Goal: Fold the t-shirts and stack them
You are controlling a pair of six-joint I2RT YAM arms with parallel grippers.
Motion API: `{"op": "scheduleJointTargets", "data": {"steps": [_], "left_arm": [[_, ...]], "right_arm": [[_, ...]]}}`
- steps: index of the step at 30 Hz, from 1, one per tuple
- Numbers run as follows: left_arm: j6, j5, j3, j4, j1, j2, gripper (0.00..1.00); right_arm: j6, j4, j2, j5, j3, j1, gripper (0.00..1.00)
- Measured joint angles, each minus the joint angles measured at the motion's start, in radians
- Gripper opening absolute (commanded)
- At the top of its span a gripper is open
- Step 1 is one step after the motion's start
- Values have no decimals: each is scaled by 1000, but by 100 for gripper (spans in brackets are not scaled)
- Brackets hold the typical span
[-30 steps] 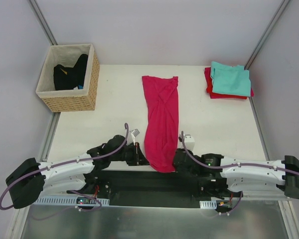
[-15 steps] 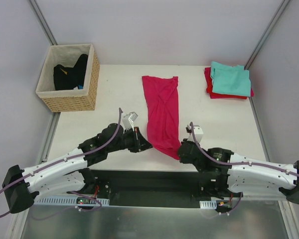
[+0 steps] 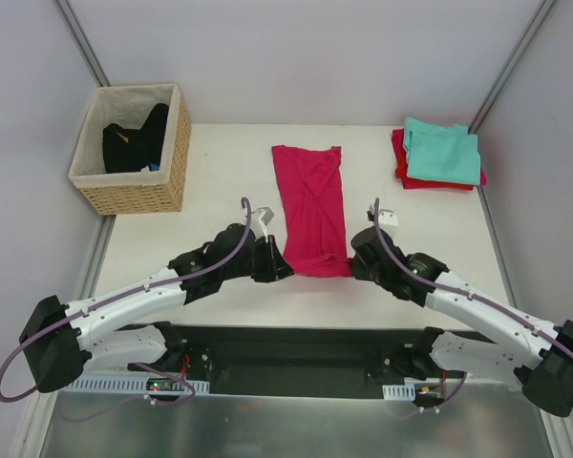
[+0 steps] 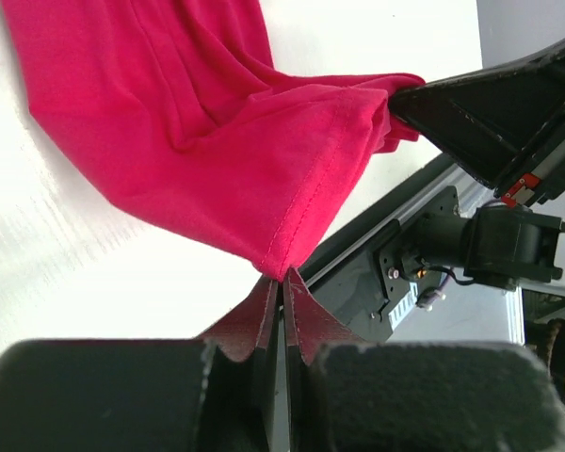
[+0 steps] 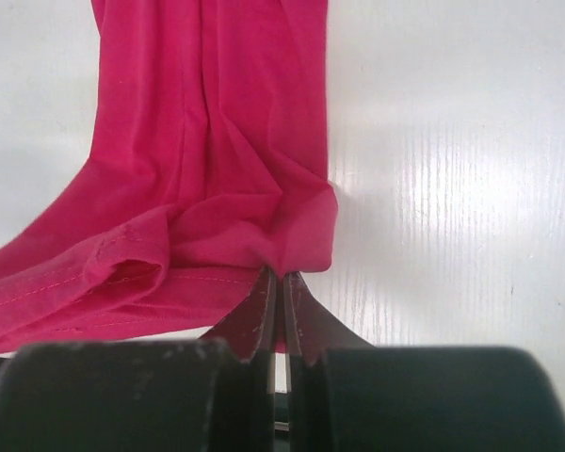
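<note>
A magenta-pink t-shirt (image 3: 312, 205) lies as a long narrow strip down the middle of the table, its near end lifted and doubled back. My left gripper (image 3: 283, 270) is shut on the near left corner of its hem (image 4: 287, 254). My right gripper (image 3: 352, 260) is shut on the near right corner (image 5: 292, 247). The hem stretches between the two grippers. A folded teal t-shirt (image 3: 443, 153) rests on a folded red t-shirt (image 3: 401, 164) at the far right corner.
A wicker basket (image 3: 134, 150) with dark clothes inside stands at the far left. Grey walls close in the table on three sides. The black arm mount (image 3: 296, 353) runs along the near edge.
Both grippers have carried the pink shirt's near end away from the table's front edge towards the far side, shortening the strip. The arms have stretched forward.
</note>
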Motion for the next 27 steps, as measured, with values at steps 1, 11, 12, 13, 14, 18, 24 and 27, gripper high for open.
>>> {"op": "scheduleJointTargets", "data": {"steps": [1,11,12,13,14,18,24,27], "left_arm": [[1,0,3,-3,2,7,0],[17,14,19,-2,101,68,0],[21,20,22,-1,114,77,0],[23,29,27,-1,129,87,0],[26,36,34,0,140,97,0],[50,73,87,15,190,164,0],[72,120,173,63,237,270,0],[78,151,220,85,256,341,0]], "right_arm": [[-13,11,19,-16,8,-19,1],[-82,112,195,-156,77,-138,1],[-87,117,207,-163,84,-144,1],[-93,124,223,-170,96,-151,1],[-97,129,235,-177,105,-159,1],[-113,157,288,-214,145,-206,1],[-135,186,374,-262,214,-285,1],[-145,201,426,-291,251,-325,1]]}}
